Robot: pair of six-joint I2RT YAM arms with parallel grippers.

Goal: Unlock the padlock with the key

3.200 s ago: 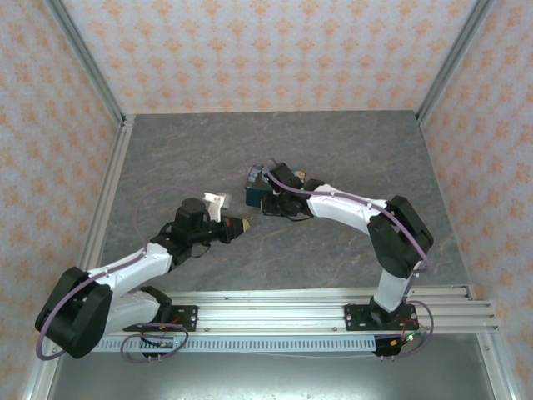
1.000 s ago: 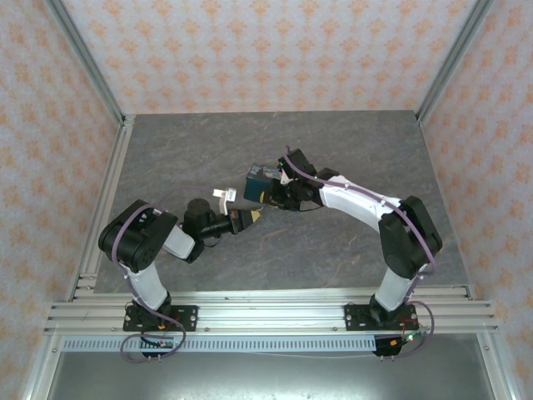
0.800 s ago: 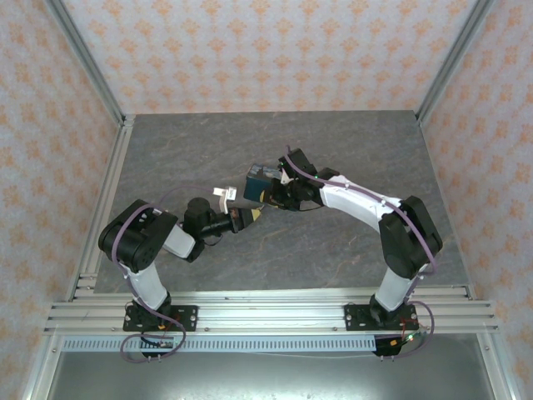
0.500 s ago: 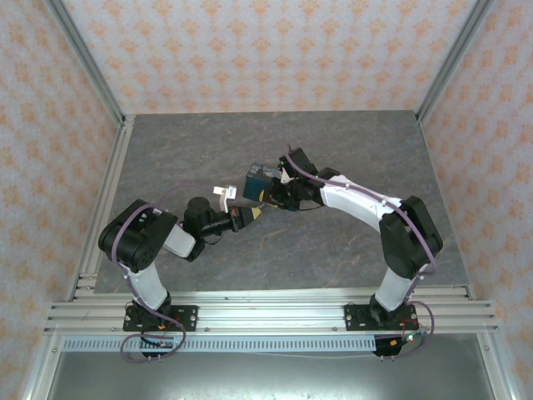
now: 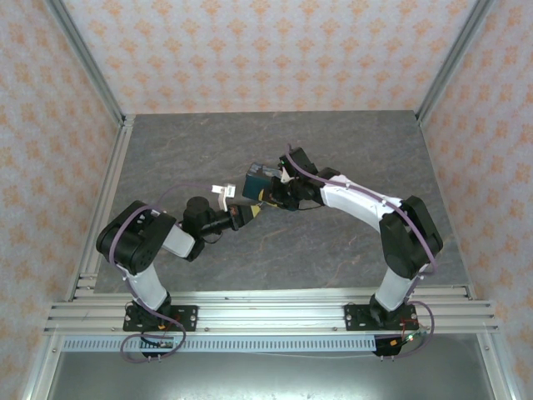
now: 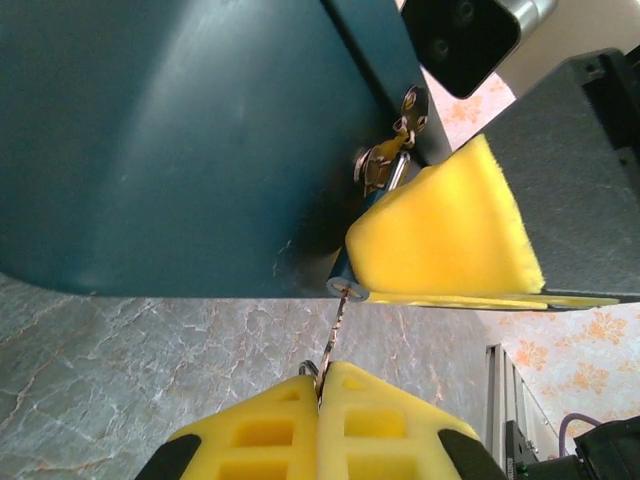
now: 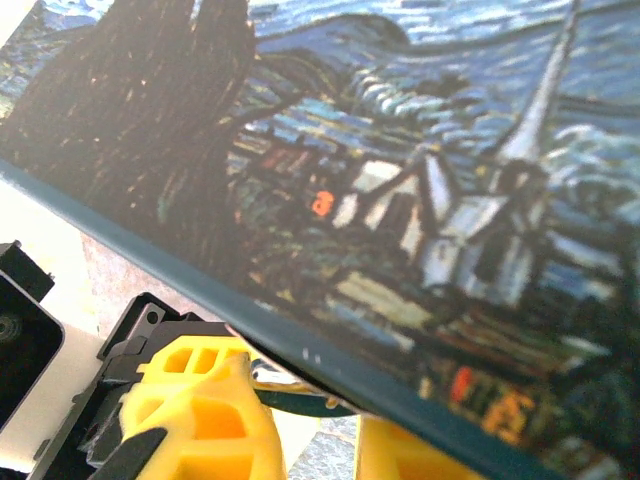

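Note:
In the left wrist view my left gripper (image 6: 322, 385) is shut on the key (image 6: 335, 325), a thin metal sliver. Its tip meets the round keyhole end of the padlock (image 6: 346, 288). The small grey padlock hangs under the hasp (image 6: 392, 160) of the dark teal box (image 6: 150, 130). A yellow finger (image 6: 440, 230) of my right gripper presses against the padlock. From above, my left gripper (image 5: 244, 213) and right gripper (image 5: 271, 197) meet at the box (image 5: 260, 178). In the right wrist view the painted box (image 7: 400, 180) lies over my right gripper (image 7: 310, 425).
The grey marble-patterned table (image 5: 333, 142) spreads around the box, walled by patterned panels with metal posts (image 5: 83, 83). A rail (image 5: 275, 312) runs along the near edge, carrying both arm bases.
The left arm has folded in and brought the key up to the box. In the last second the left gripper crept slightly left and up toward the padlock; the right arm barely moved.

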